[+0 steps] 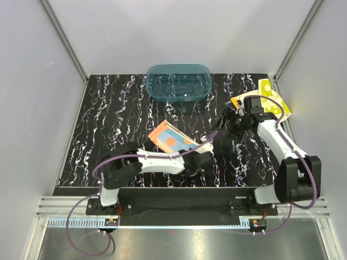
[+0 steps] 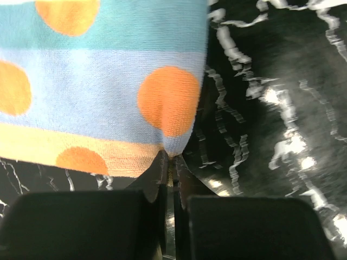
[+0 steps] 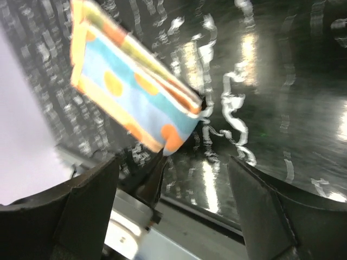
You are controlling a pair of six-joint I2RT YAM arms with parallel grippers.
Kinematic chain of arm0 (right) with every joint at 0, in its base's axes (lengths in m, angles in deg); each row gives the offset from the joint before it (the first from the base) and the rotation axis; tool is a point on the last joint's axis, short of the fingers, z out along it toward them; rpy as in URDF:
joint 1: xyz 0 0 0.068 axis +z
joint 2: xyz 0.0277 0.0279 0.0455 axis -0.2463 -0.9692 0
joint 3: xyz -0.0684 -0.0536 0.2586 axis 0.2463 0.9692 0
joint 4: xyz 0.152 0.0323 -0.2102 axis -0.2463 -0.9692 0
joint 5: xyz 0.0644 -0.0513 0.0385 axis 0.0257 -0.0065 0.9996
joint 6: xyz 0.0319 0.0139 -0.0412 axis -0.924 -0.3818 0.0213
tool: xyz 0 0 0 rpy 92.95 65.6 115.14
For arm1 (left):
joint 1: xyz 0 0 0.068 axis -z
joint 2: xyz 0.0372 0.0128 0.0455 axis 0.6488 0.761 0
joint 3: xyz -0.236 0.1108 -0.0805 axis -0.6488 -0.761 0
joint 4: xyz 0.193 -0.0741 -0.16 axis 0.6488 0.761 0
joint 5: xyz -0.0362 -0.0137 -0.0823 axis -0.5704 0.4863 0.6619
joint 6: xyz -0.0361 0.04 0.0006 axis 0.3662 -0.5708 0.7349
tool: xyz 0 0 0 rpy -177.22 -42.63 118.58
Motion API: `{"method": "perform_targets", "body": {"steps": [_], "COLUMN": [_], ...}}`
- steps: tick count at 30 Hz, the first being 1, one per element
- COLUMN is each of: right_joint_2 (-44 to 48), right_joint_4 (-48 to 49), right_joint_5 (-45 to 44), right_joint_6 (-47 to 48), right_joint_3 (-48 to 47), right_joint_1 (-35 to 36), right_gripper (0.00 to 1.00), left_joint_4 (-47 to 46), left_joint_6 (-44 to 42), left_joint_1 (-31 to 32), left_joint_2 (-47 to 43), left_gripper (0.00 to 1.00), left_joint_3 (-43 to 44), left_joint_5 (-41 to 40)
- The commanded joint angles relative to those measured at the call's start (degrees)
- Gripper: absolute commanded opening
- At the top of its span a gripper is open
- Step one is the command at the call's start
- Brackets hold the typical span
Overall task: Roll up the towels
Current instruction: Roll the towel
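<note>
The light blue and yellow towel with orange dots [image 1: 172,138] lies folded at the middle of the black marbled table. My left gripper [image 1: 202,145] is shut on its right corner; in the left wrist view the towel [image 2: 103,81] fills the upper left and the jaws [image 2: 172,165] pinch its corner. My right gripper [image 1: 226,122] is open and empty, just right of that towel. In the right wrist view the towel [image 3: 135,103] lies ahead of the open gripper [image 3: 173,211]. The bright yellow towel [image 1: 272,99] lies at the back right, partly under the right arm.
A teal translucent tub [image 1: 178,82] stands at the back middle of the table [image 1: 119,119]. White walls close in the back and both sides. The left arm stretches across the front of the table.
</note>
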Motion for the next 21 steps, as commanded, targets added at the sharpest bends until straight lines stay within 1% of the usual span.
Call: {"method": "perform_targets", "body": {"steps": [1, 4, 6, 11, 13, 16, 18, 21], "right_joint_2": [-2.3, -3.5, -5.6, -10.1, -13.0, -16.3, -18.2, -20.1], "right_joint_4": [5.6, 10.3, 11.7, 21.7, 22.7, 24.2, 24.4, 24.6], "right_joint_5": [12.1, 16.5, 16.4, 18.9, 18.9, 18.2, 17.9, 16.9], "right_joint_6": [-2.2, -5.5, -6.1, -11.3, -11.8, -12.1, -11.9, -11.2], "right_joint_3": [3.4, 6.4, 7.3, 10.7, 10.4, 9.4, 9.2, 9.2], "right_joint_1": [0.0, 1.1, 3.3, 6.3, 8.3, 9.8, 9.9, 9.9], "right_gripper": [0.88, 0.89, 0.89, 0.88, 0.88, 0.84, 0.79, 0.66], "left_joint_4": [-5.3, -7.0, -7.1, -8.6, -9.5, -10.0, -10.0, -11.6], "left_joint_6": [0.7, 0.9, 1.1, 2.4, 3.1, 3.6, 3.9, 4.8], "left_joint_1": [-3.8, -4.7, -5.1, -5.8, -6.5, -7.0, -7.4, -8.7], "left_joint_2": [-6.7, -9.9, -10.7, -12.6, -13.1, -14.0, -14.6, -16.6], "left_gripper": [0.0, 0.0, 0.0, 0.0, 0.0, 0.0, 0.0, 0.0], "left_joint_3": [-3.9, -5.3, -5.3, -6.1, -6.7, -7.8, -8.6, -11.0], "left_joint_5": [8.2, 10.5, 11.4, 14.3, 15.5, 16.5, 16.6, 18.2]}}
